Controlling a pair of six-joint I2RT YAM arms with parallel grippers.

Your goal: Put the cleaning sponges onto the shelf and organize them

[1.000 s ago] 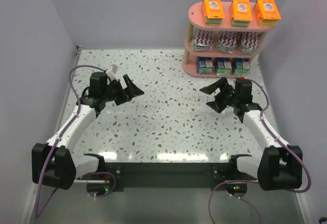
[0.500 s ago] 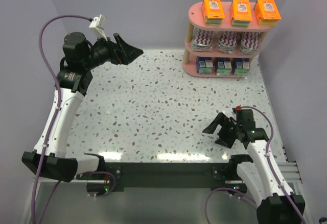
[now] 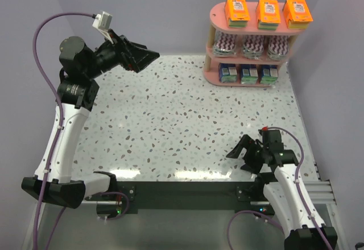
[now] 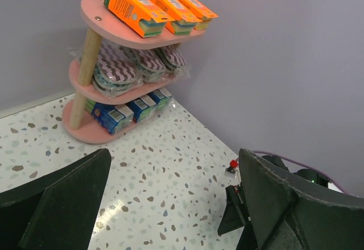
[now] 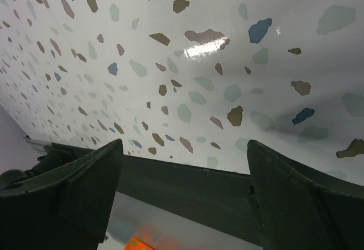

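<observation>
The pink shelf (image 3: 211, 78) stands in the far right corner of the table, close against the walls. It has three oval boards on light wooden posts, and all nine sponge packs are on it, three to a tier.

On the top board lie three orange rectangular packs (image 3: 268, 13), side by side in a row. On the middle board there are three oval purple-and-white zigzag packs (image 3: 252, 46) in clear wrap, leaning close together. On the bottom board stand three small blue-green boxes (image 3: 249, 73), also in a row. I count no pack on the speckled table (image 3: 170, 119) itself.

The left gripper (image 3: 149, 58) is raised high over the far left part of the table and points right, toward the shelf but well apart from it. Its two black fingers (image 4: 57, 204) are spread wide with nothing between them; through its own camera the whole shelf shows in the gap.

The right gripper (image 3: 238, 160) sits low at the near right, just beside the dark rail (image 3: 182, 196) along the table's near edge, and points left. Its fingers (image 5: 62, 187) are spread wide too, and there is nothing between them. It is far from the shelf.

Each of the two arms carries one purple cable (image 3: 42, 28), looping free. Pale lavender walls (image 3: 170, 11) close the table in on three sides.
</observation>
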